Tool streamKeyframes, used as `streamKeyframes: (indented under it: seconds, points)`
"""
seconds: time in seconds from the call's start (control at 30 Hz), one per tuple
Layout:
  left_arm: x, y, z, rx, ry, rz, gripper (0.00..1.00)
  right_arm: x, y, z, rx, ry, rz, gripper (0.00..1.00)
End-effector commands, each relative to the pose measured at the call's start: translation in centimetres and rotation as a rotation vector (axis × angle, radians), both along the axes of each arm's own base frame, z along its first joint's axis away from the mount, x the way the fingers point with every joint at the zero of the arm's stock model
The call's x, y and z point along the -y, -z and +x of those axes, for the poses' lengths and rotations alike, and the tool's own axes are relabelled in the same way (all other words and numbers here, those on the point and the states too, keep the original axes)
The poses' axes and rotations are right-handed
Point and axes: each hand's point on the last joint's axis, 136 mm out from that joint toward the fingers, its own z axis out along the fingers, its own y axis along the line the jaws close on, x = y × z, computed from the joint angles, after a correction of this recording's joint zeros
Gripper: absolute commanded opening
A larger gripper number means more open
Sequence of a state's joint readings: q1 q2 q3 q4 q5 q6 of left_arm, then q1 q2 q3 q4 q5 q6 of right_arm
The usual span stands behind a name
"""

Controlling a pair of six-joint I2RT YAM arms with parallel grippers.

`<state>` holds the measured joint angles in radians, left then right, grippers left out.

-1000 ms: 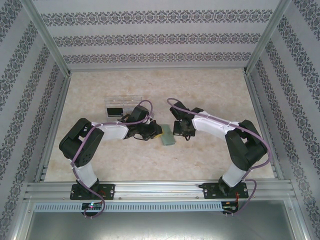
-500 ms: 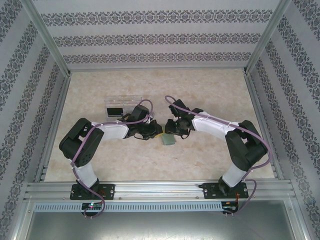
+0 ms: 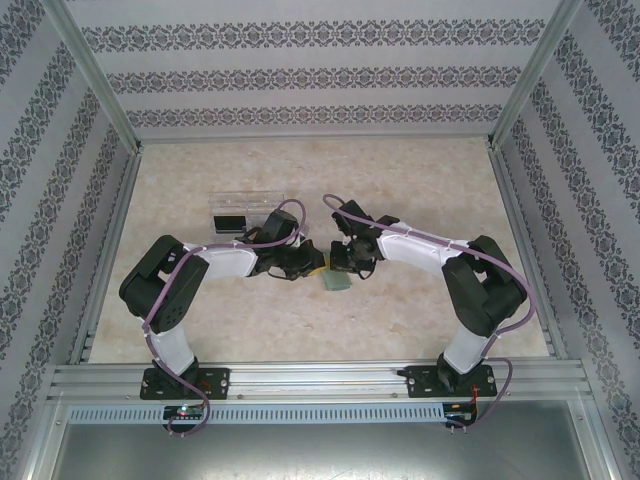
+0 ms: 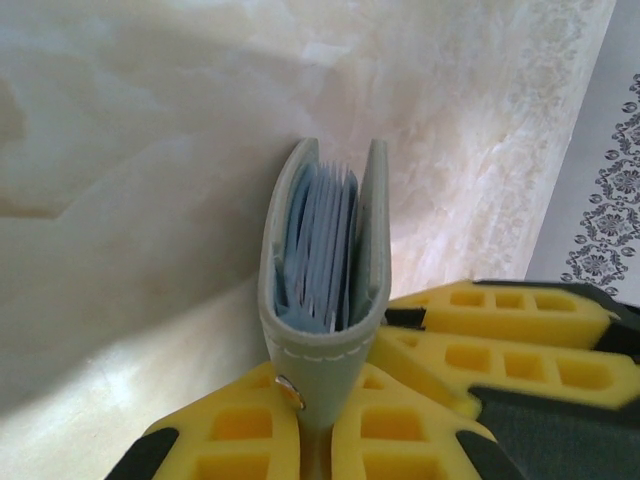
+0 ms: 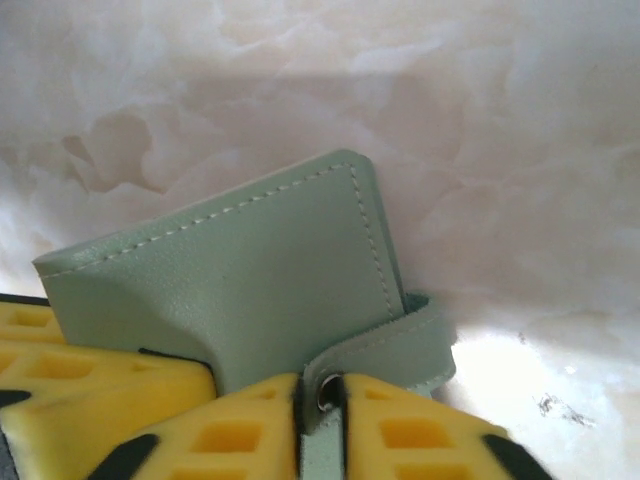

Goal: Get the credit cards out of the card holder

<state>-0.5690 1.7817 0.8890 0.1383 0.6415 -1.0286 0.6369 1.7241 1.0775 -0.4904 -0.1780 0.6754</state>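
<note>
Left end effector: closed on the spine end of the card holder, yellow fingers pinching the stitched edge.
Right end effector: closed on the closing tab, snap stud caught between the fingers.
Card holder: pale green, held between both end effectors near the middle of the table, covers slightly parted; contact with the table not clear.
Inside the holder: thin bluish leaves packed between the covers; cards or sleeves, cannot tell.
Clear tray: farther back, behind the left arm, apart from the holder.
</note>
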Motion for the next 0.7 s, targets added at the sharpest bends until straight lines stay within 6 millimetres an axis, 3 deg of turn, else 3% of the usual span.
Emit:
streamKeyframes:
  seconds: [0.0,0.03,0.27,0.67]
  points:
    - [-0.4,0.3,0.3,-0.003,-0.012,0.021,0.00,2.7,1.1,-0.7,-0.022,0.022,-0.163,0.05]
    - [-0.6,0.3,0.3,-0.004,-0.020,0.028,0.00,3.5,1.3,-0.8,-0.022,0.040,-0.203,0.00]
    - [-1.6,1.3,0.0,-0.022,-0.049,0.082,0.00,7.7,2.0,-1.3,-0.029,0.145,-0.393,0.00]
    - [-1.6,1.4,0.0,-0.027,-0.056,0.078,0.00,9.0,1.6,-1.0,-0.019,0.194,-0.442,0.00]
